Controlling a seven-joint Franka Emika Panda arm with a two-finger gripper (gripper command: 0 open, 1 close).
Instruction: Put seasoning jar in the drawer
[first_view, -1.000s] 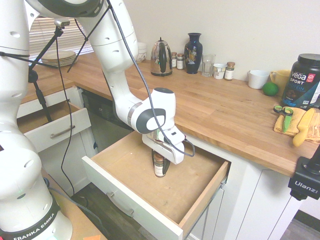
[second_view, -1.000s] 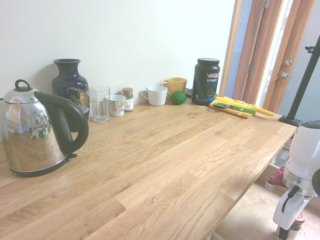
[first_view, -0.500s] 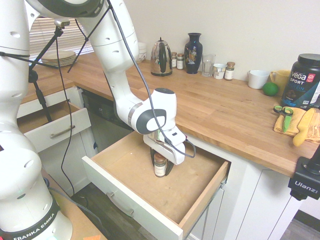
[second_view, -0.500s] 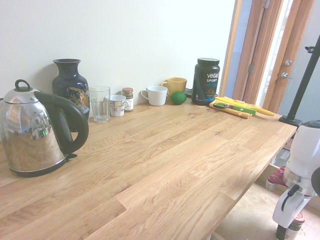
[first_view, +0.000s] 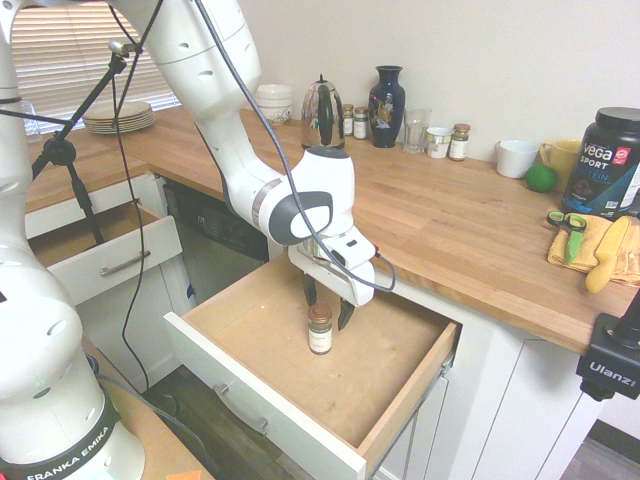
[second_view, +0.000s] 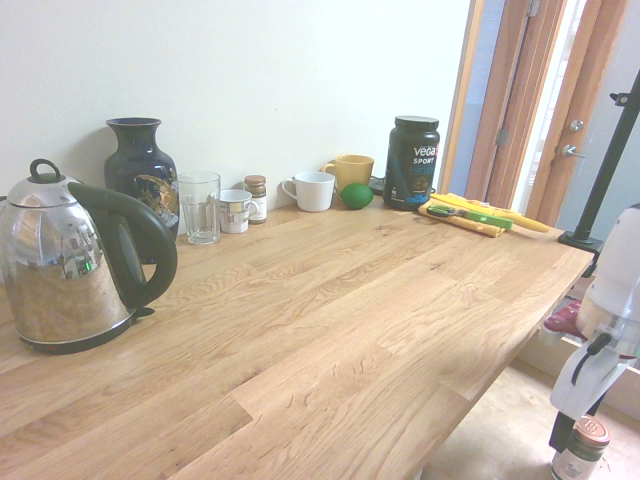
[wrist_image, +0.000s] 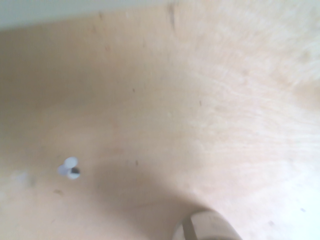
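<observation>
Jar (first_view: 320, 329) upright on drawer (first_view: 268, 408) floor, directly below my gripper (first_view: 327, 304), long axis vertical. My fingers spread wide, holding nothing, tips flanking lid. Clear path straight up; kettle (first_view: 322, 116) far off on counter.

Below my white end effector (first_view: 327, 305) stands a clear glass seasoning jar (first_view: 320, 330) with copper-brown lid and pale label, on the light brown wooden bottom of the white-fronted drawer (first_view: 385, 375). Behind the drawer, the butcher-block surface (first_view: 440, 220) is honey-toned.
</observation>
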